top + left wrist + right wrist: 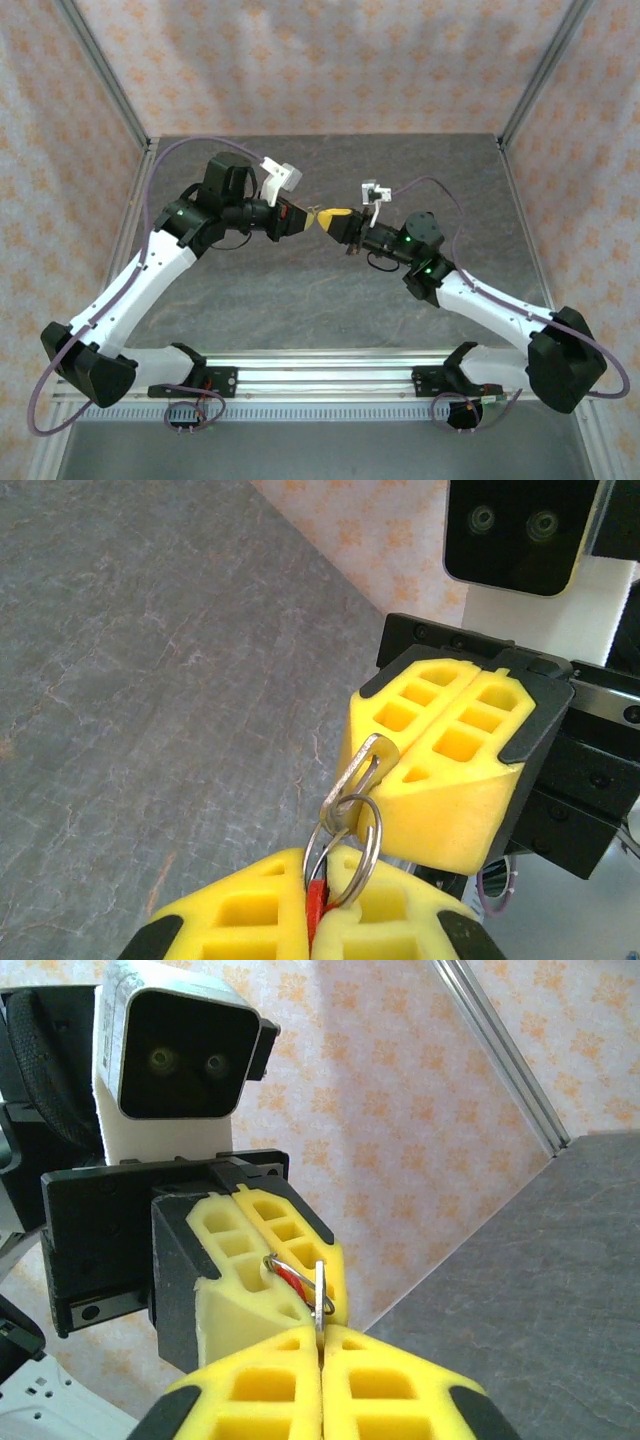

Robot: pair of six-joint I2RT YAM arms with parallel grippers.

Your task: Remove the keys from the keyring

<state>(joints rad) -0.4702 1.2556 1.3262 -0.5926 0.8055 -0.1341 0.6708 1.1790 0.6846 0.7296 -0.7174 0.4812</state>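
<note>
Now your keyring [316, 905] and key [358, 772] hang mid-air above the middle of the tabletop [300, 300].
Your left end effector [303, 216] clamps the red keyring; your right end effector [333, 219] pinches the key; a split ring [347, 852] links them.

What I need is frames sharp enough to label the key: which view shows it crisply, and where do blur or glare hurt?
Left wrist view: key and split ring crisp, small glints on the metal. Right wrist view: evenly lit, key edge-on, a thin sliver. Top external view: soft light, no hard shadows, hardware too small to resolve where left end effector meets right end effector.
</note>
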